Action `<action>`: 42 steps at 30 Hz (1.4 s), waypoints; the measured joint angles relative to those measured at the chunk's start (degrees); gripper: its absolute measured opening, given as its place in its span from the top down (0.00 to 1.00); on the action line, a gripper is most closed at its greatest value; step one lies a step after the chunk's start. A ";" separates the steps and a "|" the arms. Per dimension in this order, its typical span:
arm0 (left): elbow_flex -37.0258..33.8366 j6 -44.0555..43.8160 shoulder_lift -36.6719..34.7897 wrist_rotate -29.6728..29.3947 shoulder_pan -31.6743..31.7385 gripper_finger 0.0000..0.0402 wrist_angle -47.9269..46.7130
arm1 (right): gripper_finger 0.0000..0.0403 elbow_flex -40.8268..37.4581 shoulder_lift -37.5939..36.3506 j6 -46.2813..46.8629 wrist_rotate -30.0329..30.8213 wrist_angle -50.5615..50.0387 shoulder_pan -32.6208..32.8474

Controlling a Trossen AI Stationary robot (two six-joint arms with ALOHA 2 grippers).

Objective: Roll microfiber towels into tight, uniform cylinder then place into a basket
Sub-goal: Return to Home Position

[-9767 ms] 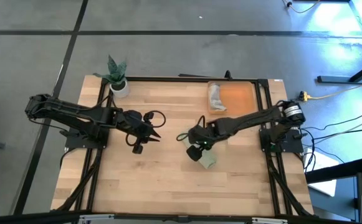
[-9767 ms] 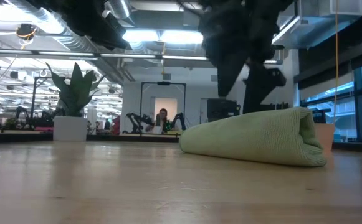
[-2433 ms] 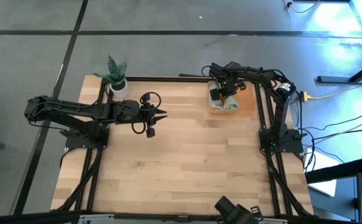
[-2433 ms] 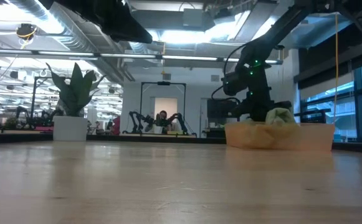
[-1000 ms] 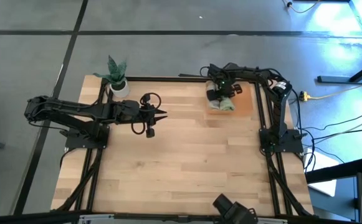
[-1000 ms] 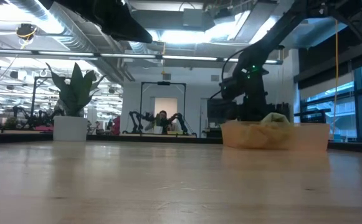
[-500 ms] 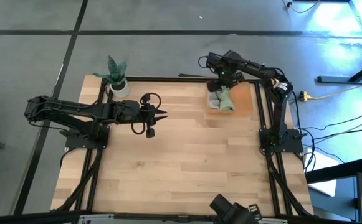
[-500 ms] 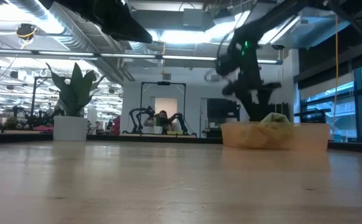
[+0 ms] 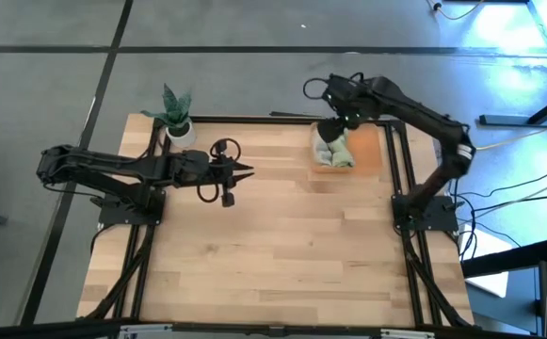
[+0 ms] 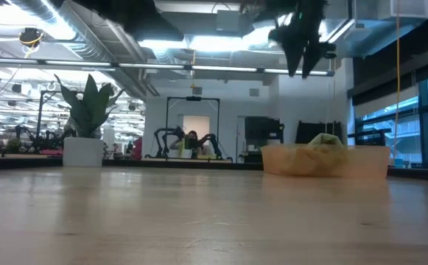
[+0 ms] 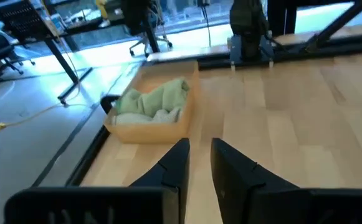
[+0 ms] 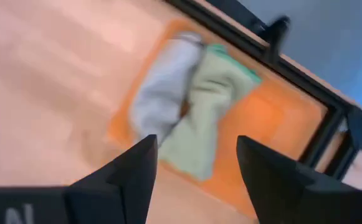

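The orange basket (image 9: 365, 151) stands at the table's far right. In it lie two rolled towels side by side: the light grey one (image 9: 322, 147) and the light green one (image 9: 340, 149). Both also show in the right wrist view, the grey towel (image 12: 162, 93) beside the green towel (image 12: 213, 109). My right gripper (image 9: 333, 125) hangs open and empty high above the basket's left end, and shows at the top of the low view (image 10: 303, 51). My left gripper (image 9: 243, 172) is shut and empty above the table's left middle.
A small white plant pot (image 9: 179, 130) stands at the table's far left corner. The bare wooden table (image 9: 273, 245) stretches from the middle toward the near edge. The black frame rail (image 9: 254, 120) runs along the far edge behind the basket.
My right gripper has risen from the towels in the basket, straight up and slightly toward the far edge, and now hangs well clear of them. The green and grey towels stay lying in the basket.
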 joint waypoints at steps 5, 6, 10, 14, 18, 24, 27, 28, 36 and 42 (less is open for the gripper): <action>3.61 0.39 -1.76 -0.04 0.00 0.92 -2.66 | 0.47 -0.01 -4.70 -0.44 6.44 0.33 10.78; 4.31 0.40 -2.41 -0.04 0.02 0.95 -4.34 | 0.49 -0.02 -5.52 -0.19 8.98 0.33 12.98; 6.47 -0.74 -5.98 -0.06 0.14 0.99 -10.51 | 0.65 -0.02 -8.97 2.95 15.62 0.57 20.68; 6.67 -4.94 -11.10 -0.04 0.72 1.00 -15.49 | 0.89 -0.02 -11.62 4.34 16.25 1.50 26.10; 6.67 -7.98 -17.23 -0.07 1.42 1.00 -20.68 | 0.97 -0.03 -13.34 1.35 16.29 3.69 30.53; 6.71 -10.80 -25.81 0.92 1.20 1.00 -28.58 | 0.99 -0.13 -15.13 -5.25 15.37 9.12 37.26; 6.18 -12.09 -30.10 3.13 1.20 1.00 -30.80 | 0.98 -0.13 -15.98 -9.47 13.42 11.84 40.98; 5.67 -12.28 -31.69 4.07 1.18 1.00 -30.91 | 0.99 -0.13 -16.26 -10.00 13.28 12.41 42.24; -0.62 -12.53 -46.02 6.07 1.18 1.00 -31.14 | 0.99 -11.32 -23.78 -10.71 13.64 25.02 50.23; -7.13 -12.25 -56.52 5.23 1.18 1.00 -29.92 | 0.99 -33.09 -36.22 -11.08 8.64 47.12 52.17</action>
